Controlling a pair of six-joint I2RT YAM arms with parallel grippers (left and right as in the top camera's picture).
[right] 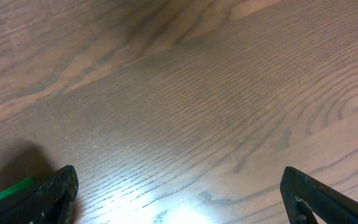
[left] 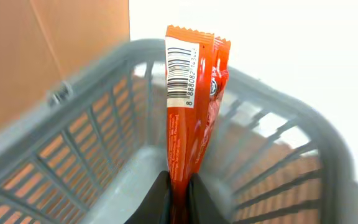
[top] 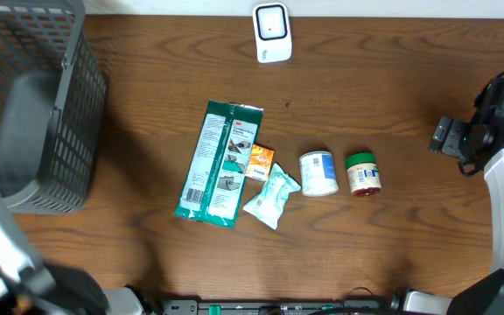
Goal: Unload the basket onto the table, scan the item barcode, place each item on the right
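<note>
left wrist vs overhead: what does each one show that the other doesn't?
Left wrist only: the left gripper shut on an orange foil snack packet, held upright, with its white barcode panel facing the camera.
Overhead only: the white boxy scanner at the top of the frame, and a row on the wooden table: green flat package, small orange packet, white pouch, white can, green-lidded jar.
Both: the grey plastic slatted basket.

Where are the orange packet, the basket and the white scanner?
orange packet (left: 188, 124): left wrist view, middle of the wrapper.
basket (top: 84, 122): overhead view, mesh side wall.
white scanner (top: 272, 33): overhead view, centre of its face.
</note>
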